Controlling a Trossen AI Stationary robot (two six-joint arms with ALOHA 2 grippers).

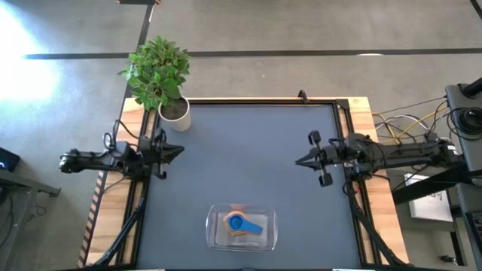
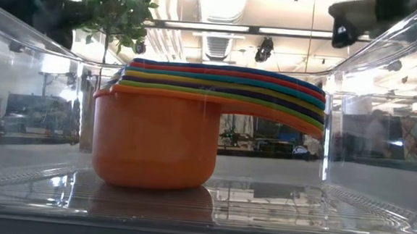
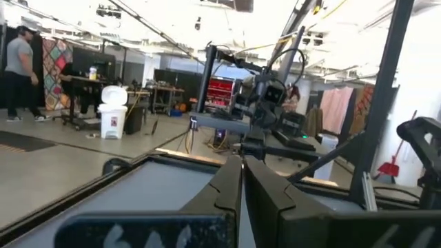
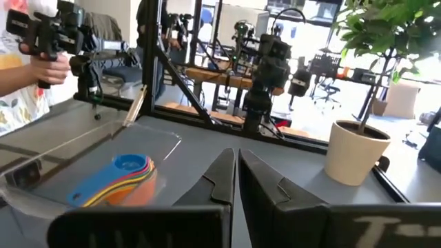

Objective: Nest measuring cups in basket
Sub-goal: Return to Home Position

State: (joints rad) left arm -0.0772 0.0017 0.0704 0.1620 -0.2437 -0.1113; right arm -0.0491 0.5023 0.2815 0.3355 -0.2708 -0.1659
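Note:
The measuring cups (image 1: 242, 223) sit nested as one stack inside the clear basket (image 1: 267, 242) near the table's near edge, blue on top. In the low view the stack (image 2: 156, 135) rests by the orange cup's base on the basket floor, with the coloured handles fanned toward the right. The right wrist view shows the stack (image 4: 120, 180) in the tub. My left gripper (image 1: 179, 150) hovers shut at the table's left side. My right gripper (image 1: 298, 159) hovers shut at the right side. Neither touches anything.
A white pot with a green plant (image 1: 174, 113) stands at the table's far left corner. Cables (image 1: 407, 124) lie beyond the right edge. A person's hand holding a device (image 4: 41, 41) shows beyond the table in the right wrist view.

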